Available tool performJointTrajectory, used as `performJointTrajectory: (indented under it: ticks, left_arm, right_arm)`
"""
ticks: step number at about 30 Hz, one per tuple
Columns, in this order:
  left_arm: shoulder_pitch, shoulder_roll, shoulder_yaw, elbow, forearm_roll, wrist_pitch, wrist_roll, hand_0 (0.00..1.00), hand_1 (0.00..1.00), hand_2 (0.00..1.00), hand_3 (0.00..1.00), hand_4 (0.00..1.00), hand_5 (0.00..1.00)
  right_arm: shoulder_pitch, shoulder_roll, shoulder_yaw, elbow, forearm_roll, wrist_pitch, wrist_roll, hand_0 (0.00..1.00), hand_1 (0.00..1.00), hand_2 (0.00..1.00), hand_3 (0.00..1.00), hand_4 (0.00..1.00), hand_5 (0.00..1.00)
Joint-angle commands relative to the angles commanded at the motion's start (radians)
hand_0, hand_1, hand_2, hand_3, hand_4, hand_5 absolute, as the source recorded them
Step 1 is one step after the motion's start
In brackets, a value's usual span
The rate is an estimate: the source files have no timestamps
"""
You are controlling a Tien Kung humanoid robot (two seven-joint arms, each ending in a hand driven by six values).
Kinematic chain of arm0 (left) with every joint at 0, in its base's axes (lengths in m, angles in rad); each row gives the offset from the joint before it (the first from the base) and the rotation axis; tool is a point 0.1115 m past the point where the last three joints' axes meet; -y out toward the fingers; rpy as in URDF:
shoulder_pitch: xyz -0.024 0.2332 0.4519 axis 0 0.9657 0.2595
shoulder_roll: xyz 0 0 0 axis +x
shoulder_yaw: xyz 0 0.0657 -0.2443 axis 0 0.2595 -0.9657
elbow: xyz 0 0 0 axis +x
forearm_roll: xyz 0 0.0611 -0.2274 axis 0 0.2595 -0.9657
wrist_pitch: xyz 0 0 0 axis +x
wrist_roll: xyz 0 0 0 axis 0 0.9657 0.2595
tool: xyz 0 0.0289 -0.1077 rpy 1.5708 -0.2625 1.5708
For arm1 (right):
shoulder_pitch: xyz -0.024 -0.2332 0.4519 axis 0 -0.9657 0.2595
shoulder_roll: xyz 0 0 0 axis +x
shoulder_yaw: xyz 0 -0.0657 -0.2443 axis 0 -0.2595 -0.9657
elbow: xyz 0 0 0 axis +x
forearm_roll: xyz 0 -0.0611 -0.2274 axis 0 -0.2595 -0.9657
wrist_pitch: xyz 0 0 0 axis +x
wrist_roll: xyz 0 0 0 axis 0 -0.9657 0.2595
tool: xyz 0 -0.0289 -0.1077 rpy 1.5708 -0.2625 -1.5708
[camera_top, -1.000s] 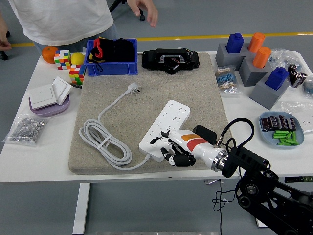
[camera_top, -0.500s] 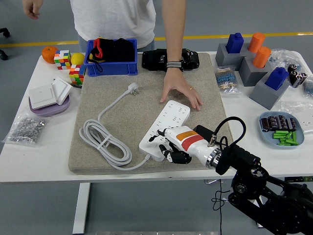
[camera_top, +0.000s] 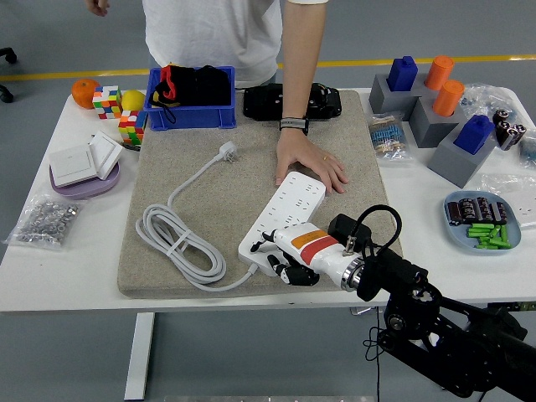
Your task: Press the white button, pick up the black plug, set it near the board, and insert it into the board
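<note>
While person's hand [camera_top: 308, 166] steadies strip [camera_top: 283, 219] far end, right hand [camera_top: 289, 255], fingers curled, empty, rests on near end.

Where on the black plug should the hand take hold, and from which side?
The black plug can't be made out on the mat. Probably best to pinch its body across the two long sides, coming from above. Its prongs are not visible.
</note>
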Motion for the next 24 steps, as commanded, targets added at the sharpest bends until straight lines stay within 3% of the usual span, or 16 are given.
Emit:
performJointTrajectory:
  ticks: [12, 24]
  left_arm:
    - [0.0, -0.001, 0.007, 0.0, -0.006, 0.0, -0.005, 0.707, 0.665, 0.585, 0.679, 0.664, 0.262]
    - [-0.002, -0.001, 0.009, 0.0, -0.007, 0.0, -0.005, 0.706, 0.665, 0.585, 0.679, 0.665, 0.264]
  right_arm:
    - [-0.015, -0.022, 0.026, 0.035, -0.004, 0.011, -0.01, 0.002, 0.002, 0.079, 0.681, 0.343, 0.002]
    - [-0.002, -0.034, 0.018, 0.008, -0.014, 0.009, -0.009, 0.002, 0.002, 0.08, 0.677, 0.343, 0.002]
